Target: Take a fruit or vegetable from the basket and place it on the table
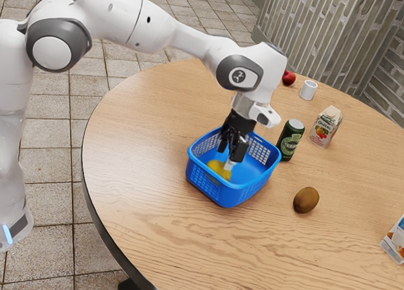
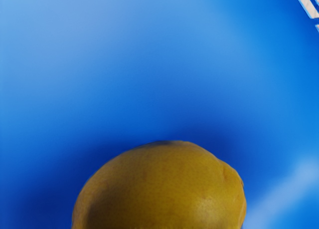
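Note:
My gripper (image 1: pixel 225 163) reaches down inside the blue basket (image 1: pixel 235 196), right at a yellow fruit (image 1: pixel 217 170) on the basket's floor. Part of that fruit is hidden behind the gripper and the basket's near wall, and whether it is gripped cannot be made out. In the wrist view the yellow fruit (image 2: pixel 164 189) lies large and close under my hand, with the smooth blue basket floor (image 2: pixel 124 64) around it.
A brown kiwi-like fruit (image 1: pixel 306 200) lies on the wooden table (image 1: pixel 145 145). Near the basket stands a green can (image 1: pixel 290 139), with a carton (image 1: pixel 325 127) beyond it. Farther back are a white cup (image 1: pixel 308 90) and a red apple (image 1: pixel 288 78); another carton (image 1: pixel 396 241) stands at the exterior view's right edge.

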`<action>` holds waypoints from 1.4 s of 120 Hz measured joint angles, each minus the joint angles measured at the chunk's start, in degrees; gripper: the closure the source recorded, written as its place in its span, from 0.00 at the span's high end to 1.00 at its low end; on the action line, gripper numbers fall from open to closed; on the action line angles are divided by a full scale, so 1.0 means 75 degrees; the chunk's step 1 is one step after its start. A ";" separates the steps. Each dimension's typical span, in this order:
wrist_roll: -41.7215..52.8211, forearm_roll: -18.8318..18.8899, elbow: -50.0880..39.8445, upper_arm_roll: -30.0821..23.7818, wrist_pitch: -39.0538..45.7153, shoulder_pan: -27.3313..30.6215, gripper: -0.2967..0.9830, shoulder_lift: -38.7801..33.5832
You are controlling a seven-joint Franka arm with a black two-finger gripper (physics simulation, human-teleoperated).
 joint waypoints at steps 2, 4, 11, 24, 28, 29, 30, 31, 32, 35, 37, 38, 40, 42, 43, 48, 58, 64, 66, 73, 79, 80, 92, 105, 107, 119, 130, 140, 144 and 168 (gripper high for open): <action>0.0009 0.0003 0.0005 0.0002 -0.0003 -0.0002 0.75 -0.0004; 0.0017 0.0006 0.0008 0.0003 -0.0007 -0.0002 0.75 -0.0007; 0.0046 0.0017 0.0030 0.0001 -0.0014 0.0001 0.75 -0.0002; 0.0092 0.0028 0.0057 -0.0005 -0.0017 -0.0003 0.75 0.0052; 0.0105 0.0030 0.0048 -0.0005 -0.0020 -0.0003 0.75 0.0065; 0.0108 0.0030 0.0045 -0.0006 -0.0021 -0.0003 0.75 0.0068; 0.0111 0.0030 0.0040 -0.0006 -0.0022 -0.0003 0.75 0.0070; 0.0114 0.0031 0.0035 -0.0006 -0.0023 -0.0003 0.75 0.0072; 0.0117 0.0031 0.0031 -0.0006 -0.0023 -0.0003 0.75 0.0075; 0.0126 0.0032 0.0019 -0.0006 -0.0026 -0.0003 0.75 0.0093; 0.0132 0.0032 0.0006 -0.0006 -0.0026 -0.0003 0.75 0.0103; 0.0135 0.0033 0.0001 -0.0006 -0.0025 -0.0003 0.75 0.0109; 0.0140 0.0032 -0.0007 -0.0006 -0.0021 -0.0003 0.75 0.0119; 0.0145 0.0028 -0.0013 -0.0006 -0.0014 -0.0003 0.75 0.0132; 0.0148 0.0026 -0.0015 -0.0006 -0.0010 -0.0003 0.75 0.0138; 0.0159 0.0014 -0.0031 -0.0006 0.0020 -0.0005 0.75 0.0174; 0.0181 -0.0010 -0.0051 -0.0006 0.0067 -0.0003 0.75 0.0260; 0.0194 -0.0044 -0.0104 -0.0004 0.0090 -0.0003 0.75 0.0284; 0.0197 -0.0053 -0.0123 -0.0002 0.0096 -0.0005 0.75 0.0290; 0.0210 -0.0083 -0.0178 0.0003 0.0118 -0.0011 0.75 0.0306; 0.0220 -0.0124 -0.0245 0.0005 0.0152 -0.0013 0.75 0.0313; 0.0221 -0.0131 -0.0264 0.0005 0.0163 -0.0013 0.75 0.0312; 0.0239 -0.0181 -0.0373 0.0006 0.0290 -0.0015 0.75 0.0317; 0.0255 -0.0205 -0.0390 0.0006 0.0380 -0.0018 0.75 0.0349; 0.0257 -0.0207 -0.0390 0.0006 0.0390 -0.0017 0.75 0.0359; 0.0269 -0.0215 -0.0392 0.0006 0.0427 -0.0016 0.75 0.0384; 0.0277 -0.0213 -0.0458 0.0070 0.0415 -0.0043 0.74 0.0376; 0.0283 -0.0215 -0.0543 0.0148 0.0397 -0.0053 0.73 0.0364; 0.0284 -0.0214 -0.0549 0.0158 0.0391 -0.0060 0.72 0.0365; 0.0287 -0.0147 -0.0385 0.0183 0.0311 -0.0078 0.62 0.0328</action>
